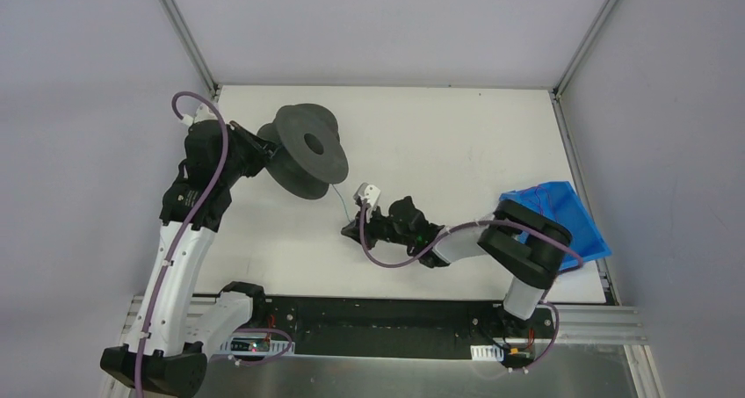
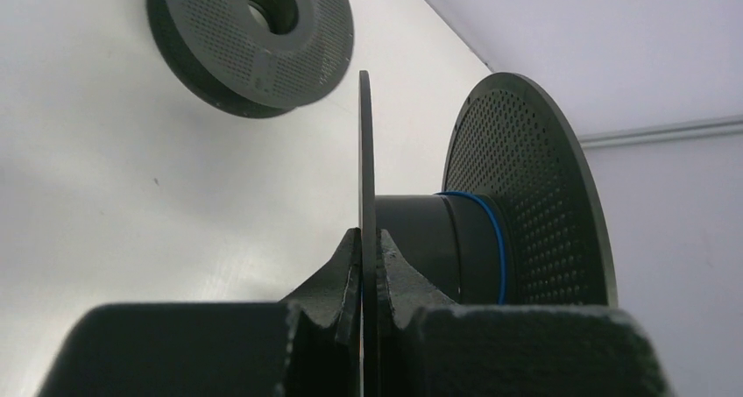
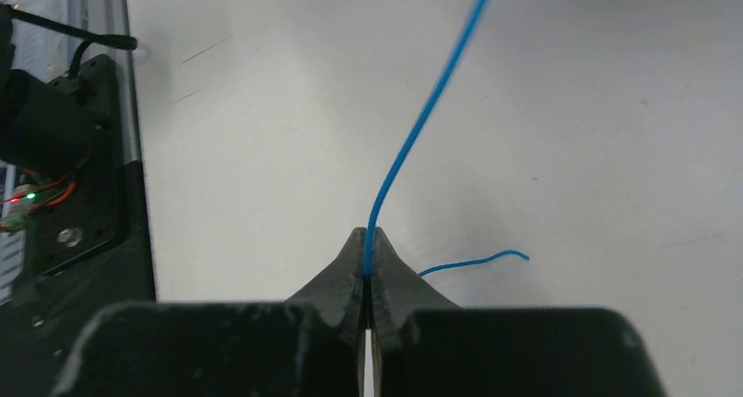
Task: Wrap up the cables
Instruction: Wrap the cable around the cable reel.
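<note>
A thin blue cable (image 3: 421, 125) runs from my right gripper (image 3: 368, 250) up toward a dark grey spool (image 1: 307, 148). The right gripper is shut on it, and a short free tail (image 3: 477, 260) curls out to the right. In the top view the cable (image 1: 338, 200) shows as a faint line between the spool and the right gripper (image 1: 351, 231). My left gripper (image 2: 368, 248) is shut on the spool's near flange (image 2: 367, 169) and holds it tilted above the table. One blue turn (image 2: 496, 239) lies round the hub. No reddish-brown cable is in view.
A second dark grey spool (image 2: 254, 38) lies flat on the white table beyond the held one. A blue bin (image 1: 562, 218) sits at the table's right edge behind the right arm. The black base rail (image 3: 79, 213) runs along the near edge.
</note>
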